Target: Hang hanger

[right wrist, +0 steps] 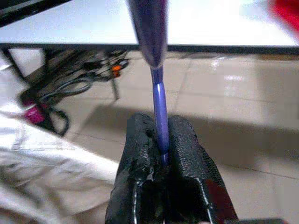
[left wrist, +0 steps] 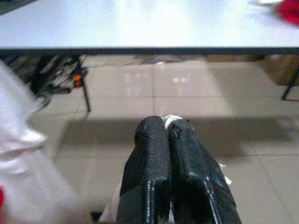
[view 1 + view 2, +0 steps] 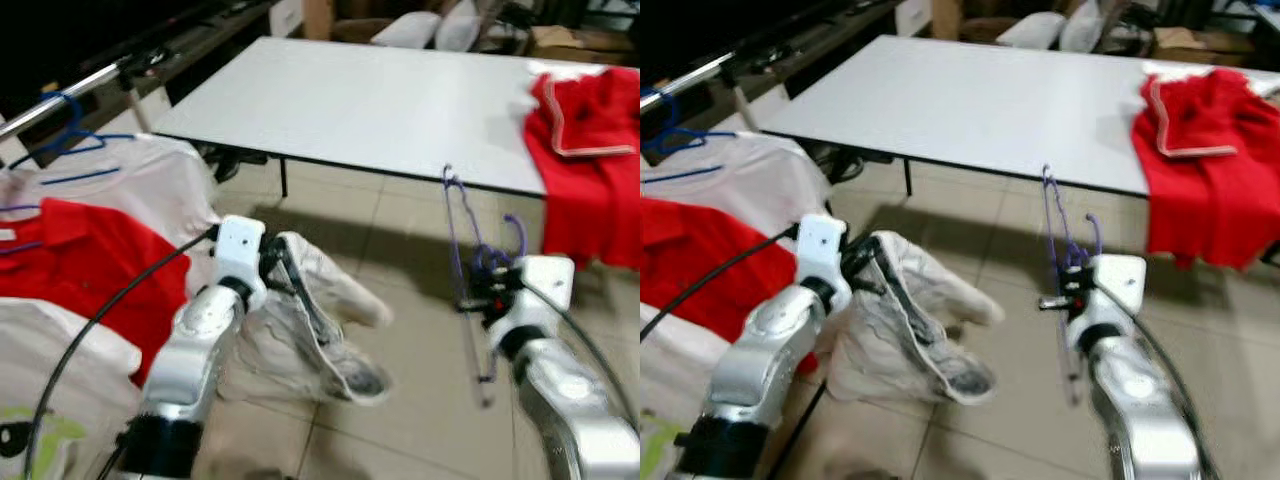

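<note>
High over the floor, right gripper [image 1: 161,161] pinches the purple hanger [image 3: 462,235]; left gripper [image 2: 168,128] clamps white shirt [image 3: 320,330].

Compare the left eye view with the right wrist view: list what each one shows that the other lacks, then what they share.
Left eye view alone: the left gripper with jaws shut on a crumpled cream cloth garment, red and white shirts hung on blue hangers along a metal rail, and a red garment draped over the table's far right edge.

Right wrist view alone: a close look at the right gripper clamping the hanger's rod, plus a tangle of dark cables under the table.

Both: the blue-purple plastic hanger, the white rectangular table and the tiled floor.
</note>
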